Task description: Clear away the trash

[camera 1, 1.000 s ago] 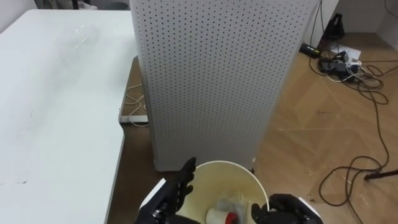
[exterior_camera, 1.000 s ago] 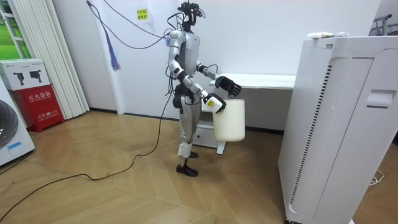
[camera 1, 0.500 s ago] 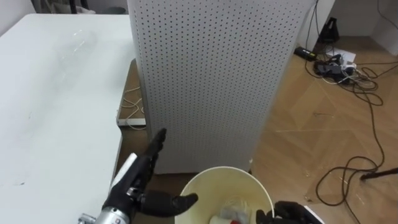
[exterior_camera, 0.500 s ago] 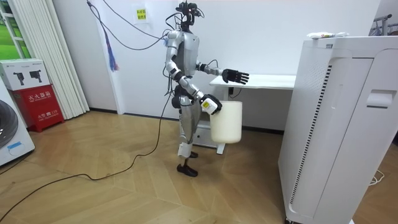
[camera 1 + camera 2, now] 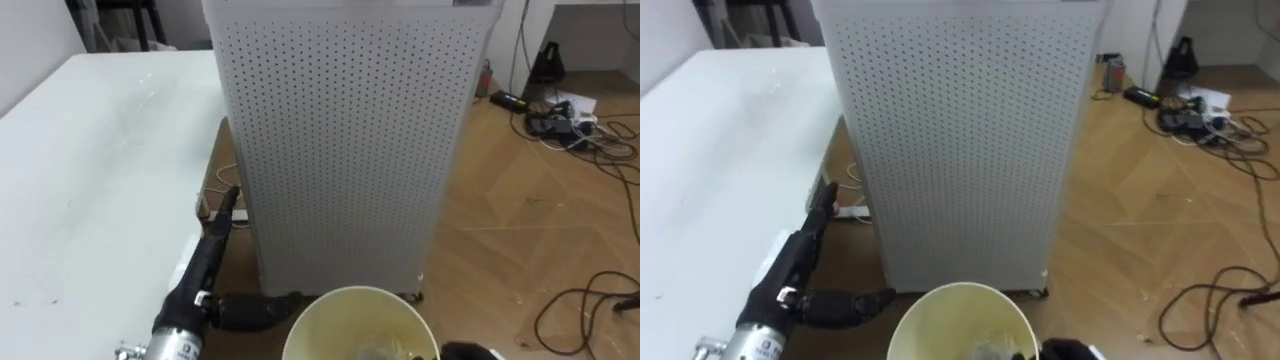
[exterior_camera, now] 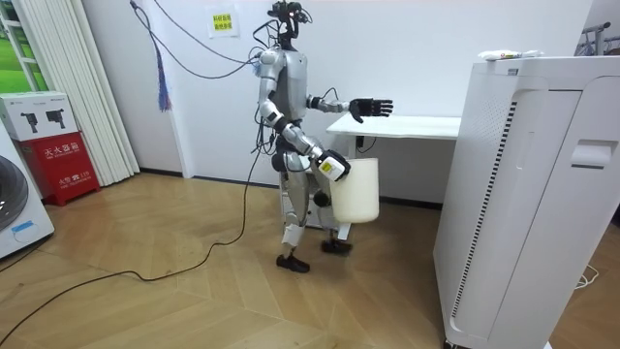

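Garbage (image 5: 375, 347): pale crumpled matter lies inside the bin (image 5: 355, 292), cut off at the lower edge of the eye views, so its kind cannot be told. The bin is carried mouth up, clear of the floor, in front of the robot, which stands at the table's end. The right hand (image 6: 333, 167) sits at the bin's rim. I judge it clamped there, since the bin hangs from it alone. The left hand (image 5: 207, 275) is just left of the bin, with its fingers straight, its thumb spread and nothing in it. Its fingers point away from the bin along the near edge of the table (image 5: 80, 200), and in the room view it hovers above that edge. Left of the bin and well beyond it, a faint clear shape (image 5: 140, 88) lies on the table. It is too indistinct to name, and its long axis cannot be told. Directly beyond the bin stands a tall perforated unit (image 5: 350, 150), and in the room view small pale items (image 6: 506, 55) rest on its top. If the clear shape is the next piece, I judge that it lies ahead of the left hand and slightly to its left, well apart from it. That hand is nearer and is the only free one. The items on the unit lie farther from the bin and higher than either hand, so reaching them would probably mean walking closer.
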Available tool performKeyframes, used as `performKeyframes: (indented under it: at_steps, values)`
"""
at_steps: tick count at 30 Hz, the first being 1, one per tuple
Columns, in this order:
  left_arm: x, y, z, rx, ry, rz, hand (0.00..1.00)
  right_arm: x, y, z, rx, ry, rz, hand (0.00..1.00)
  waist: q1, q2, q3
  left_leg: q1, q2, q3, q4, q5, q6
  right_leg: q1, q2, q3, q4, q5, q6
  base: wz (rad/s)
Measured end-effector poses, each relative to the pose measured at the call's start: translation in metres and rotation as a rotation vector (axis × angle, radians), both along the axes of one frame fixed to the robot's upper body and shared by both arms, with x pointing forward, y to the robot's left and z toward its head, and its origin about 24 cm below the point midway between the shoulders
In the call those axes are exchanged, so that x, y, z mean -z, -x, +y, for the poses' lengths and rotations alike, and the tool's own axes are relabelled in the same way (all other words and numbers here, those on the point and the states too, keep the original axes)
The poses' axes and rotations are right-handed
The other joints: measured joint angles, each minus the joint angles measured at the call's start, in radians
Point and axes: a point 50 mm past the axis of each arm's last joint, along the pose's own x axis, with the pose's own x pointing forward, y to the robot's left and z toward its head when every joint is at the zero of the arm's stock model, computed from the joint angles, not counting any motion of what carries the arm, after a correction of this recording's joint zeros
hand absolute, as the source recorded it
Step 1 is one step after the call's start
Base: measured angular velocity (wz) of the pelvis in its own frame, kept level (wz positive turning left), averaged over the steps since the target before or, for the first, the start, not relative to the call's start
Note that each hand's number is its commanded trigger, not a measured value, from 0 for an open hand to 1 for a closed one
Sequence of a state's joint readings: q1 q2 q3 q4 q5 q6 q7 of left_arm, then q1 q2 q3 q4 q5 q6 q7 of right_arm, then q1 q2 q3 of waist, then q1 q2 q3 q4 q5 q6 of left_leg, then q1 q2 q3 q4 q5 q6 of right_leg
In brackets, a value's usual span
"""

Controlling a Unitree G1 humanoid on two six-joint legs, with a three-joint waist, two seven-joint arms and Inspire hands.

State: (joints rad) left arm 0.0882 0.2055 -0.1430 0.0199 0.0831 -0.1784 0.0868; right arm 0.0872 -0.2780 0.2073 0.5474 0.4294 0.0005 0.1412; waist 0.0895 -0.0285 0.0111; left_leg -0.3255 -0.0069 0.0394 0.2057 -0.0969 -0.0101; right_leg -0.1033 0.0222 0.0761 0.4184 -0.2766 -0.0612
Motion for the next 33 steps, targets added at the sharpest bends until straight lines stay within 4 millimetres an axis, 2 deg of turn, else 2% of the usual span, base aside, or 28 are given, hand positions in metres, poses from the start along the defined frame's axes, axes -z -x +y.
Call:
performKeyframes:
  at_steps: [1,2,3,4,5,6,7,8,9,10,11,12,13,14,15,17,19,20,21,22,23,24,27,33]
  values:
    - [-0.001,0.0,0.002,-0.007,0.001,-0.011,0.0,0.002,0.004,0.002,-0.005,-0.007,0.01,1.0,0.003,-0.004,-0.0037,0.004,0.003,0.007,0.01,0.032,-0.002,0.005,-0.003,0.0,0.017,-0.022,0.008,-0.34]
    - [-0.005,0.0,0.004,-0.026,0.003,-0.035,0.0,0.004,0.007,0.005,-0.015,-0.021,0.019,1.0,0.004,-0.008,-0.0177,0.005,-0.001,0.013,0.038,0.075,0.003,0.012,-0.012,-0.001,0.04,-0.059,0.029,-0.36]
    - [-0.01,-0.001,0.005,-0.035,-0.004,-0.063,0.0,0.003,0.006,0.005,-0.019,-0.027,0.015,1.0,0.002,-0.022,-0.0152,0.007,-0.008,0.026,0.068,0.09,0.017,0.022,-0.041,-0.029,0.052,-0.081,0.048,-0.35]
    - [-0.012,-0.002,0.005,-0.036,-0.011,-0.077,0.0,0.003,0.005,0.005,-0.018,-0.026,0.012,1.0,0.003,-0.026,-0.0129,0.007,-0.008,0.034,0.086,0.093,0.022,0.029,-0.054,-0.046,0.052,-0.088,0.058,-0.36]
    - [-0.014,-0.002,0.006,-0.036,-0.029,-0.095,0.0,0.002,0.005,0.004,-0.018,-0.024,0.01,1.0,0.001,-0.034,-0.0088,0.007,-0.02,0.039,0.126,0.088,0.032,0.048,-0.083,-0.069,0.051,-0.102,0.078,-0.27]
    - [-0.015,-0.002,0.005,-0.039,-0.035,-0.108,0.0,0.002,0.005,0.004,-0.018,-0.023,0.009,1.0,-0.003,-0.041,-0.0093,0.007,-0.04,0.04,0.165,0.067,0.063,0.065,-0.107,-0.087,0.053,-0.113,0.096,-0.19]
    - [-0.016,-0.003,0.004,-0.039,-0.038,-0.115,0.0,0.002,0.005,0.004,-0.016,-0.021,0.007,1.0,-0.005,-0.042,-0.0085,0.006,-0.049,0.042,0.184,0.05,0.087,0.072,-0.119,-0.091,0.056,-0.122,0.103,-0.1]
    - [-0.019,-0.005,0.002,-0.03,-0.06,-0.135,0.0,0.0,0.003,0.003,-0.015,-0.017,0.001,1.0,-0.007,-0.047,-0.0063,0.005,-0.072,0.048,0.217,0.008,0.107,0.078,-0.151,-0.111,0.078,-0.136,0.123,-0.12]
    - [-0.023,-0.007,0.001,-0.023,-0.076,-0.158,0.0,0.0,0.002,0.003,-0.016,-0.015,-0.003,1.0,-0.006,-0.041,-0.0027,0.006,-0.081,0.057,0.246,-0.028,0.12,0.066,-0.17,-0.131,0.14,-0.14,0.129,-0.15]
    - [-0.026,-0.009,0.0,-0.022,-0.077,-0.17,0.0,-0.001,0.002,0.003,-0.016,-0.015,-0.005,1.0,-0.005,-0.036,-0.0004,0.006,-0.081,0.062,0.262,-0.045,0.126,0.048,-0.182,-0.145,0.188,-0.134,0.132,-0.11]
    - [-0.031,-0.012,0.0,-0.027,-0.098,-0.201,0.0,-0.001,0.001,0.004,-0.014,-0.016,-0.006,1.0,-0.007,-0.024,0.0015,0.009,-0.084,0.068,0.295,-0.071,0.133,0.016,-0.202,-0.167,0.294,-0.111,0.139,0.0]
    - [-0.034,-0.013,-0.001,-0.032,-0.106,-0.219,0.0,-0.001,0.001,0.004,-0.013,-0.017,-0.006,1.0,-0.01,-0.019,0.0032,0.015,-0.087,0.068,0.304,-0.083,0.137,0.002,-0.212,-0.173,0.337,-0.094,0.143,0.08]
    - [-0.039,-0.017,-0.002,-0.037,-0.13,-0.255,0.0,-0.001,0.001,0.005,-0.014,-0.018,-0.006,1.0,-0.015,-0.012,0.0086,0.039,-0.092,0.071,0.306,-0.102,0.149,-0.025,-0.232,-0.177,0.418,-0.05,0.145,0.0]
    - [-0.045,-0.019,-0.004,-0.044,-0.153,-0.299,0.0,-0.001,0.001,0.006,-0.015,-0.021,-0.009,1.0,-0.01,-0.003,0.0082,0.06,-0.09,0.074,0.3,-0.119,0.153,-0.052,-0.244,-0.176,0.472,0.001,0.147,-0.19]
    - [-0.052,-0.02,-0.003,-0.054,-0.18,-0.345,0.0,-0.001,-0.001,0.008,-0.021,-0.028,-0.017,1.0,-0.001,0.004,0.0088,0.078,-0.088,0.075,0.286,-0.132,0.154,-0.072,-0.251,-0.179,0.485,0.017,0.153,-0.28]
    - [-0.062,-0.02,-0.004,-0.072,-0.206,-0.411,0.0,-0.002,-0.001,0.011,-0.033,-0.034,-0.027,1.0,-0.006,0.019,0.0138,0.108,-0.073,0.081,0.262,-0.137,0.158,-0.103,-0.247,-0.201,0.46,-0.009,0.15,-0.15]
    - [-0.067,-0.021,-0.005,-0.085,-0.201,-0.449,0.0,-0.002,-0.002,0.011,-0.037,-0.035,-0.03,1.0,0.001,0.035,0.0122,0.135,-0.056,0.089,0.227,-0.138,0.156,-0.139,-0.238,-0.222,0.352,-0.019,0.146,-0.19]
    - [-0.068,-0.021,-0.005,-0.094,-0.212,-0.468,0.0,-0.002,-0.002,0.012,-0.047,-0.026,-0.033,1.0,0.001,0.037,0.0123,0.158,-0.052,0.093,0.199,-0.136,0.152,-0.141,-0.224,-0.218,0.225,-0.012,0.144,-0.17]
    - [-0.069,-0.02,-0.004,-0.106,-0.216,-0.481,0.0,-0.002,-0.002,0.012,-0.055,-0.016,-0.034,1.0,-0.004,0.035,0.0113,0.176,-0.053,0.099,0.184,-0.136,0.149,-0.131,-0.21,-0.216,0.092,0.024,0.135,-0.14]
    - [-0.069,-0.02,-0.004,-0.113,-0.22,-0.485,0.0,-0.002,-0.002,0.012,-0.058,-0.01,-0.034,1.0,-0.004,0.035,0.0111,0.186,-0.053,0.101,0.182,-0.139,0.144,-0.123,-0.203,-0.217,0.031,0.053,0.133,-0.05]
    - [-0.069,-0.02,-0.003,-0.122,-0.224,-0.492,0.0,-0.002,-0.002,0.012,-0.063,-0.005,-0.033,1.0,-0.003,0.034,0.0103,0.204,-0.054,0.099,0.171,-0.144,0.136,-0.116,-0.183,-0.209,-0.04,0.16,0.143,0.0]
    - [-0.07,-0.02,-0.005,-0.123,-0.231,-0.497,0.0,-0.001,0.0,0.012,-0.063,-0.002,-0.03,1.0,-0.003,0.043,0.0049,0.219,-0.044,0.095,0.152,-0.147,0.129,-0.097,-0.165,-0.206,-0.061,0.167,0.14,-0.08]
    - [-0.077,-0.019,-0.006,-0.132,-0.28,-0.547,0.0,-0.003,-0.003,0.012,-0.066,-0.002,-0.043,1.0,-0.004,0.041,0.0047,0.264,-0.025,0.094,0.098,-0.142,0.111,-0.047,-0.136,-0.205,-0.131,0.173,0.131,-0.08]
    - [-0.077,-0.011,-0.014,-0.117,-0.372,-0.593,0.0,-0.009,-0.008,0.013,-0.071,-0.002,-0.085,1.0,-0.002,0.03,0.0058,0.325,-0.006,0.085,0.047,-0.137,0.099,0.034,-0.11,-0.214,-0.206,0.175,0.129,0.1]
